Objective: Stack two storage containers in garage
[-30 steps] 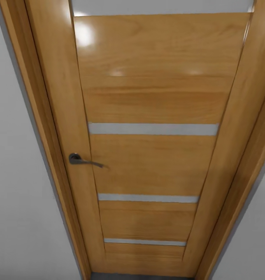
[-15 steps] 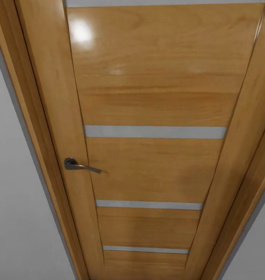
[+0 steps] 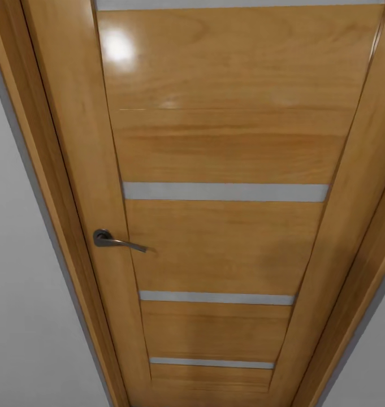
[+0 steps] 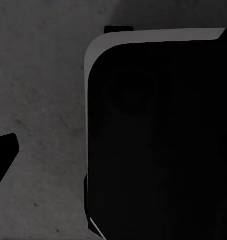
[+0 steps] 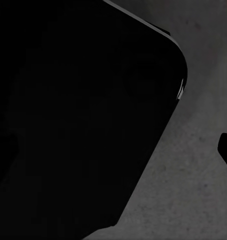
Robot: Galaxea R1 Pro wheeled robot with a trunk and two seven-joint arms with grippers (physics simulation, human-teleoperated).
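A big black body part [image 4: 158, 145] of the robot shows in the left wrist view. It is flat and smooth, with a round corner and a thin grey edge along its rim. A faint ring is pressed into it. In the right wrist view there is another big black part [image 5: 78, 120] with the same round corner, a faint ring and a small shiny glint on its edge.

Home interior; glossy wooden door [image 3: 215, 237], lever handle [image 3: 110, 240], white walls [image 3: 22, 316]
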